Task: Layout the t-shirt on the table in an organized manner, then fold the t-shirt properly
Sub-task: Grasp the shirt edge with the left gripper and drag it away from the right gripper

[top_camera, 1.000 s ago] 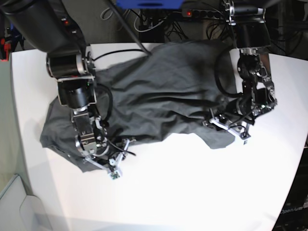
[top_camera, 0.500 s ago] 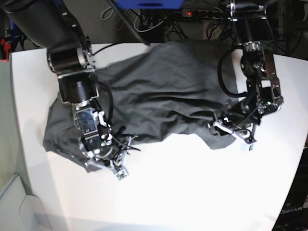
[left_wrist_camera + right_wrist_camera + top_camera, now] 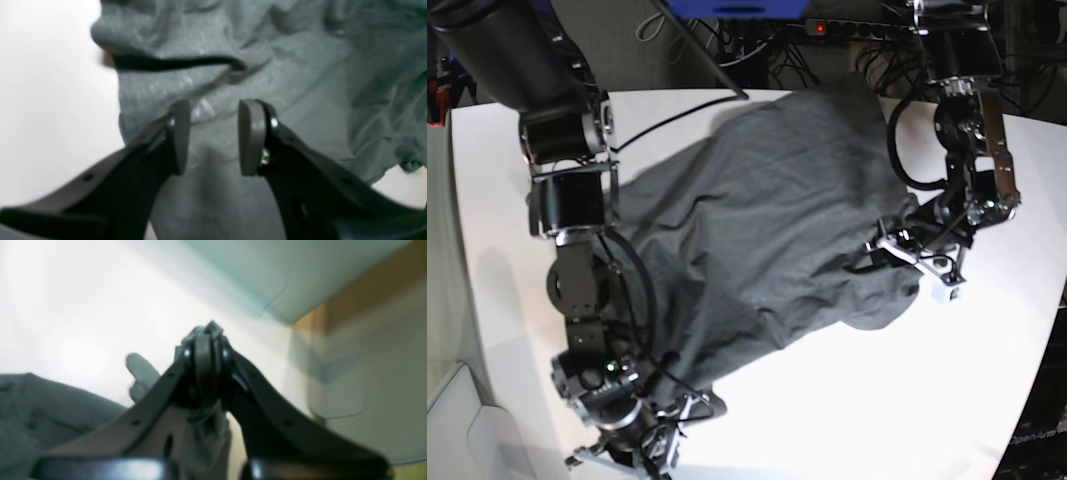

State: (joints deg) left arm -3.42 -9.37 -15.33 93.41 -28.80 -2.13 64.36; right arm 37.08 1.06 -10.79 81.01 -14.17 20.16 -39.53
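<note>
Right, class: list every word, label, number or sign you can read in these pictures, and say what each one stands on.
"OpenArm": faint pale lettering on a dark panel past the table, at the lower right corner of the base view; its last letters are too faint to be sure of.
t-shirt: no print or label shows.
Both wrist views: blurred, no text to read.

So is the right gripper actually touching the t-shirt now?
Touching. In the right wrist view the right gripper has its jaws shut on a pinch of the t-shirt, grey cloth poking out at the tips and hanging below.
</note>
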